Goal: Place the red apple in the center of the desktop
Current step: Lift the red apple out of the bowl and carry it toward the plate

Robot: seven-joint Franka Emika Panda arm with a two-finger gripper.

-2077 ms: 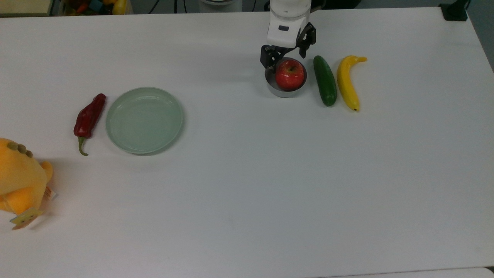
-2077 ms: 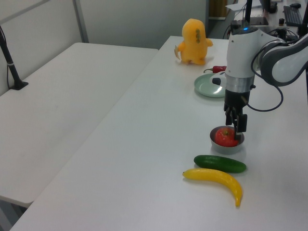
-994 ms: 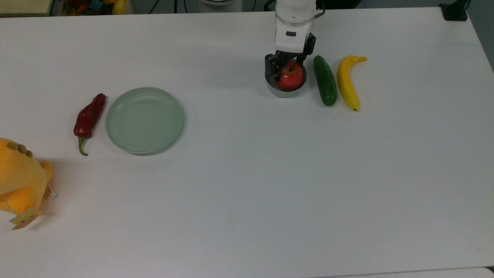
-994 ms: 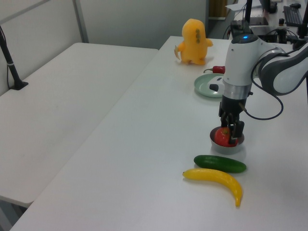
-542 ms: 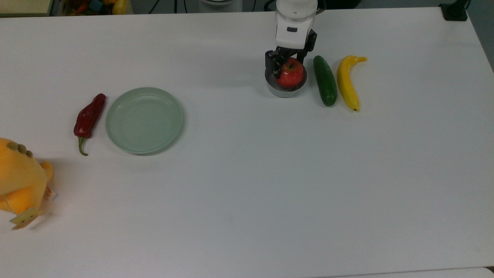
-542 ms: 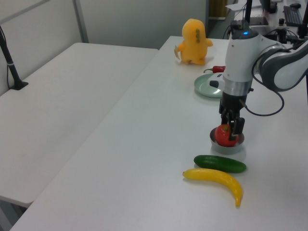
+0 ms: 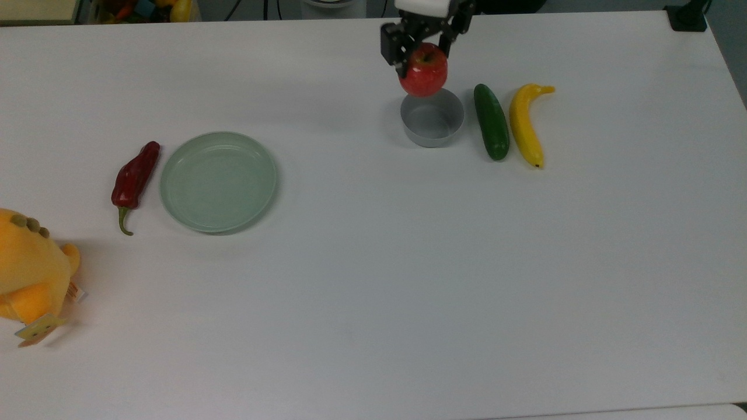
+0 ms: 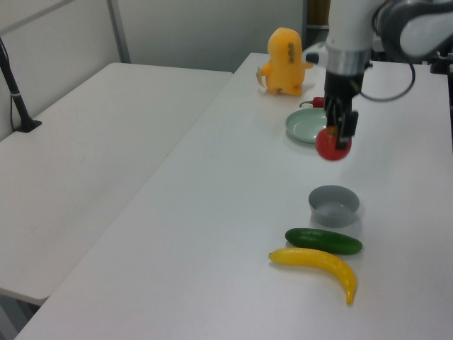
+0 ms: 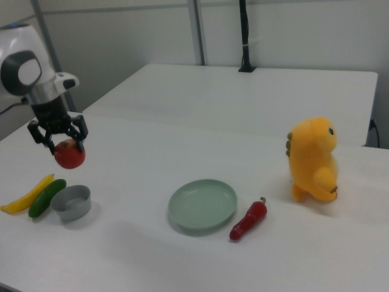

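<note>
The red apple [image 7: 423,74] [image 8: 333,146] [image 9: 69,154] hangs in the air, held from above by my gripper [image 7: 421,53] [image 8: 341,133] [image 9: 58,141], which is shut on it. It is well above the small grey bowl [image 7: 432,123] [image 8: 334,205] [image 9: 71,202], which stands empty on the white desktop [image 7: 408,262] [image 8: 233,212] [image 9: 152,255]. In the top view the apple overlaps the bowl's far rim.
A green cucumber [image 7: 491,121] and a yellow banana [image 7: 525,123] lie beside the bowl on the top view's right. A pale-green plate [image 7: 219,181], a dark-red chili pepper [image 7: 134,178] and an orange plush toy [image 7: 29,271] sit on the top view's left.
My gripper came down around the apple in the bowl, shut on it, and has lifted it clear of the bowl. The bowl now stands empty.
</note>
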